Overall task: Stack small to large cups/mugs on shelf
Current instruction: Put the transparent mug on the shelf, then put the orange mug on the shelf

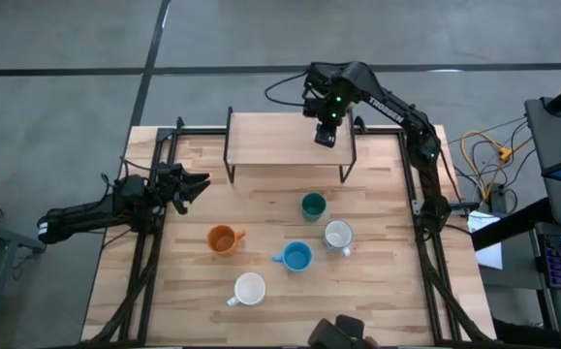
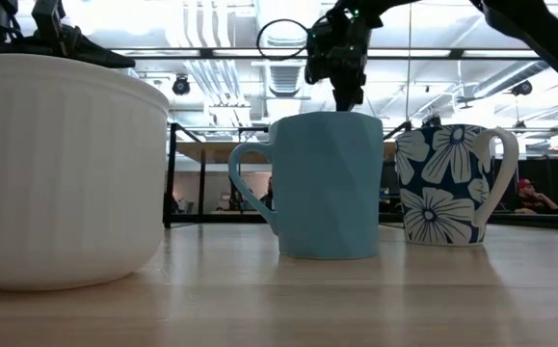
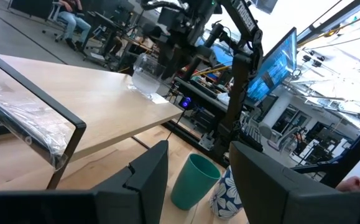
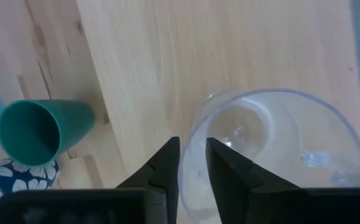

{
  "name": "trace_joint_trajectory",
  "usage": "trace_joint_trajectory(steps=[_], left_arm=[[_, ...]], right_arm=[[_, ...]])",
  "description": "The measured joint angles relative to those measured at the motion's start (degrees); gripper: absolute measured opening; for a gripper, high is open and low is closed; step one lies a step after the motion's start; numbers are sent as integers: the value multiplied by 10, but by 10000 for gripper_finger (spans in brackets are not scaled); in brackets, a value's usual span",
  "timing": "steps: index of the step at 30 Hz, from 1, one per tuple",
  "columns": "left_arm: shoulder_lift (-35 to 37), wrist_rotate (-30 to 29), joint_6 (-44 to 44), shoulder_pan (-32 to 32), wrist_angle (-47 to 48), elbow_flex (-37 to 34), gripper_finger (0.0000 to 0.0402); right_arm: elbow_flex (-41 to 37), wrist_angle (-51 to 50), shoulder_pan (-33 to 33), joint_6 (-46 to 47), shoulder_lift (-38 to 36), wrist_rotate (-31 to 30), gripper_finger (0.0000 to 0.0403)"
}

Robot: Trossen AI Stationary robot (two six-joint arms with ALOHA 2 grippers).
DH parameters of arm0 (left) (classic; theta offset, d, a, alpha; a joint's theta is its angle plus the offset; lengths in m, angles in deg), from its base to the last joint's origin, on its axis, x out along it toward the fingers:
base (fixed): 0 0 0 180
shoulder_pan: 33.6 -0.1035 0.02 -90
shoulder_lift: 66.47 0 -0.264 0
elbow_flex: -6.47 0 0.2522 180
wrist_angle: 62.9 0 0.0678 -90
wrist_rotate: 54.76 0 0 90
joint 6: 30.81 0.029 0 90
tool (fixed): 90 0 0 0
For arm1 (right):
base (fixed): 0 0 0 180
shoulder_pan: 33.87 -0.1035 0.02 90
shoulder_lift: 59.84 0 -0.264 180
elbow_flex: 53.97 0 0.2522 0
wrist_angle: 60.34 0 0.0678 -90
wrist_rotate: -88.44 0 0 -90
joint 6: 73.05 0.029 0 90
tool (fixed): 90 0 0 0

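So the right gripper is up over the right end of the shelf, fingers straddling the rim of the clear glass, one inside, one outside, with a narrow gap between them. Can't tell if they're actually pinching the rim or just loose around it. The glass sits upright on the shelf plank. Down on the table are the green cup, orange mug, blue mug, white mug and flowery mug. The left gripper waits spread at the table's left edge.

Six cups (one shelf)
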Motion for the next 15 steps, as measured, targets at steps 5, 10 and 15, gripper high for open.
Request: trace_joint_trajectory(steps=[5, 10, 15], left_arm=[[0, 0, 2, 0, 0, 0, 157], [0, 0, 2, 0, 0, 0, 157], [0, 0, 2, 0, 0, 0, 157]], right_arm=[[1, 7, 0, -5, -23, -4, 79], [32, 4, 0, -5, -33, -4, 76], [47, 18, -4, -7, -64, -3, 73]])
